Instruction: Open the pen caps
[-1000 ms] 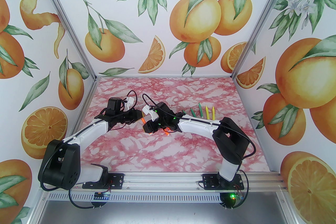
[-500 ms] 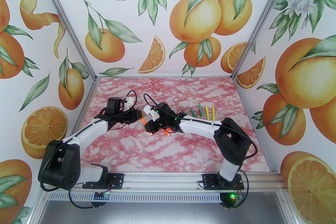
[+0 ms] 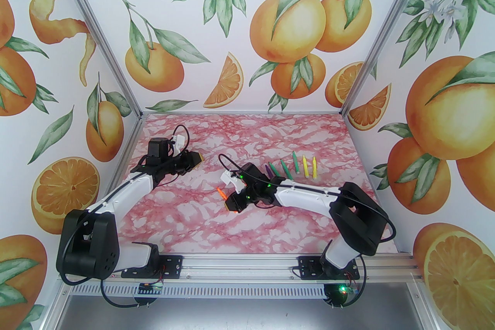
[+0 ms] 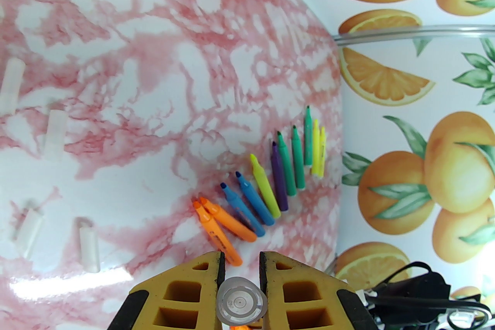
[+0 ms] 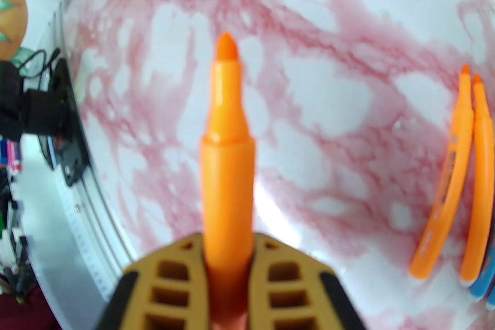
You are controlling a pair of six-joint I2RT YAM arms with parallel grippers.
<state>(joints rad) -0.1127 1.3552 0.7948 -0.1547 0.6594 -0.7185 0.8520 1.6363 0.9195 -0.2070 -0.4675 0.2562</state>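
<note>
Cap: pinched between the fingers of the left gripper, over the left part of the table; it is free of its marker.
Cap axis: across the fingers, with its round end towards the wrist camera.
Marker: orange, clamped by the barrel in the right gripper, near the middle of the table; the nib is bare.
Marker axis: straight out of the fingers, nib pointing left and far, towards the left gripper but well apart from it.
Row: eleven markers, right and far of the held one, all nibs bare; the right arm is nearer to it.
Loose caps: four lie flat, well apart from the row.
Materials: cap is clear smooth plastic; marker is glossy, stepping down to a thin neck; fingers are yellow with cut-outs; table is a shiny pink marble print.
Judgement: probably this was the last cap; only the setting down remains.
</note>
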